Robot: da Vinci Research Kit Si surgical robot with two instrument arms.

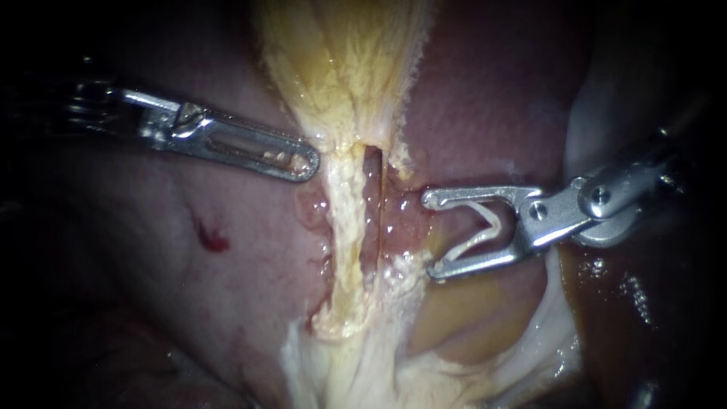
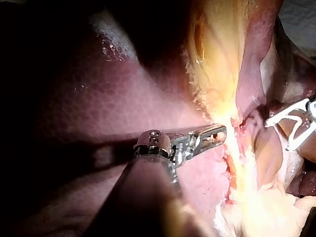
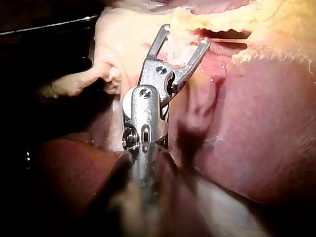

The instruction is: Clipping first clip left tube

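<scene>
1. At the tip of the right instrument (image 1: 430, 235): jaws spread wide, gripping an open white clip (image 1: 494, 221), a V with its mouth facing the tubes.
2. Just off those tips: the right tube (image 1: 399, 223), thin and brownish, ahead of the jaws and not between them.
3. Past that, across a dark slit (image 1: 372, 193): the left tube (image 1: 342, 220), pale yellow, running straight down the middle. On the far side of the right tube from the clip, outside the jaws, not yet clipped.
4. Above both tubes: a broad fan of yellow tissue (image 1: 341, 60), narrowing down into the left tube.
5. On the other side of the left tube: the left instrument (image 1: 309, 160), slotted jaws lying together, tip touching the edge of the yellow tissue right where it narrows. Any pinch of tissue there: cannot tell.
6. Further out: left shaft slanting in from the left, right shaft climbing away to the upper right.
7. All around: liver (image 1: 492, 98), dark red on both sides, with a small blood spot (image 1: 213, 241) below the left instrument.
8. From the right wrist: same story, jaws splayed, pale and yellow tissue just ahead of them.
</scene>
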